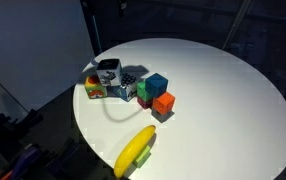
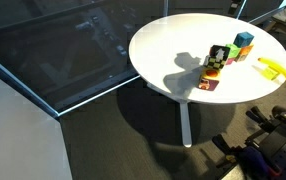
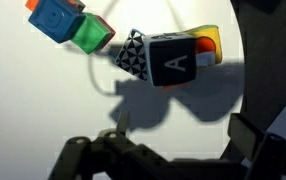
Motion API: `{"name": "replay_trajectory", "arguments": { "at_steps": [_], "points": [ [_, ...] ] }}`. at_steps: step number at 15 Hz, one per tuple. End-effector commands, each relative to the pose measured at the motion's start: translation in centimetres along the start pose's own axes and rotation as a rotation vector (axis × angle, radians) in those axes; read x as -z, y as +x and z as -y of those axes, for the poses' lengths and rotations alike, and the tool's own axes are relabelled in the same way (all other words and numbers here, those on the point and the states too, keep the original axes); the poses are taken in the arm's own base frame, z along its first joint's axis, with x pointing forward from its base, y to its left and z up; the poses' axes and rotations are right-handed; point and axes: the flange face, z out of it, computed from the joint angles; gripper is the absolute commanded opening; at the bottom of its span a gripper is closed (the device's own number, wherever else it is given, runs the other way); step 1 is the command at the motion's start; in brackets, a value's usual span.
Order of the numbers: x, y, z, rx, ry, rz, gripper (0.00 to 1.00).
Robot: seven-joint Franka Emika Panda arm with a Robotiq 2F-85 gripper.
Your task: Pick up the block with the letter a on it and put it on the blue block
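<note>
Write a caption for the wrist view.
Letter-A block on top of checkered cube on white table; blue block at upper left.

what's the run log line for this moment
phase: pre-grasp | claw: open, empty | letter a block: on top of checkered cube and yellow-and-red cube | blue block: uncovered

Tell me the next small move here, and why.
Probably ease the gripper forward and down over the block with the letter A. In the wrist view the gripper looks open and empty, not yet around the block. The checkered cube and yellow-and-red cube hold it up from below, so centre first.
</note>
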Motion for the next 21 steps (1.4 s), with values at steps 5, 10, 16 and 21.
{"name": "replay_trajectory", "arguments": {
  "at_steps": [5,10,16,21],
  "points": [
    [0.1,0.0,0.0,0.000,0.000,0.000,1.00],
    [0.1,0.0,0.0,0.000,0.000,0.000,1.00],
    [-0.6,0.1,0.3,0.015,-0.006,0.006,1.00],
    [-1.9,-0.8,0.9,0.030,-0.004,0.023,1.00]
  ]
}}
